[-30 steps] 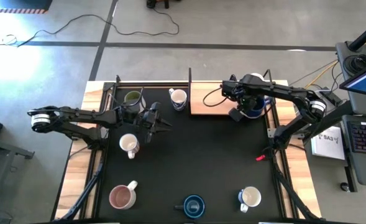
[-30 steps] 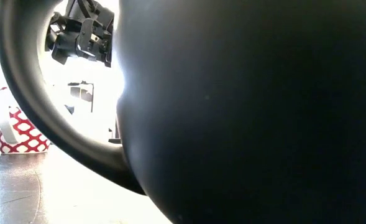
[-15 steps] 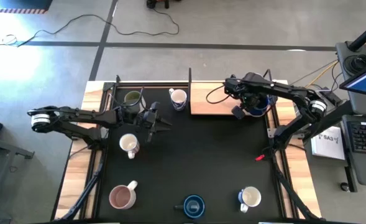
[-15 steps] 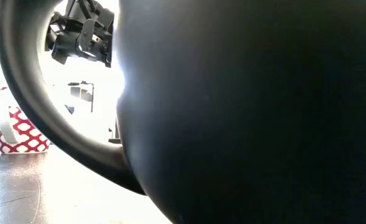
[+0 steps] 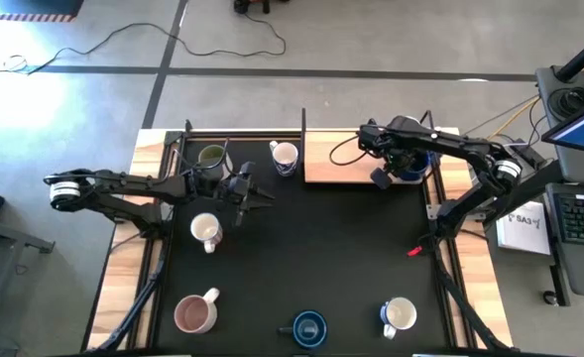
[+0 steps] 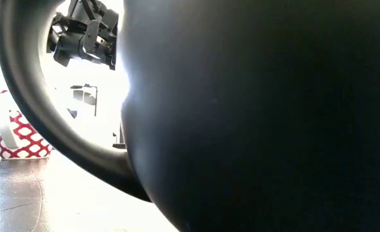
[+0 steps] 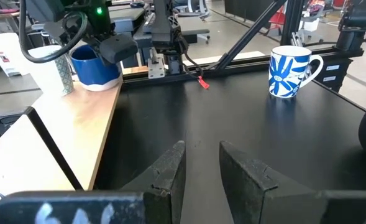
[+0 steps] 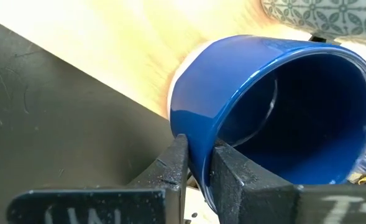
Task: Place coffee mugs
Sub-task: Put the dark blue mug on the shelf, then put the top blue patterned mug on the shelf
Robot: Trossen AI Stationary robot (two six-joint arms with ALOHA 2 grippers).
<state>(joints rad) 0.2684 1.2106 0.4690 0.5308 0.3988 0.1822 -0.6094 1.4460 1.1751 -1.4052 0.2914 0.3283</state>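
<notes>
Evidently midway: the right gripper [image 8: 197,163] pinches the blue mug [image 8: 263,118] by its rim, resting on the wooden board [image 5: 336,159]. Ahead of the left gripper [image 7: 201,165], whose fingers stand slightly apart and empty, other mugs wait, the patterned mug [image 7: 290,70] among them.

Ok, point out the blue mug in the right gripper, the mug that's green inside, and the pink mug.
blue mug [image 8: 232,93]: right wrist view, on its outer side wall.
green mug [image 5: 211,156]: high view, on its green inside.
pink mug [image 5: 193,315]: high view, on its pink inside.
</notes>
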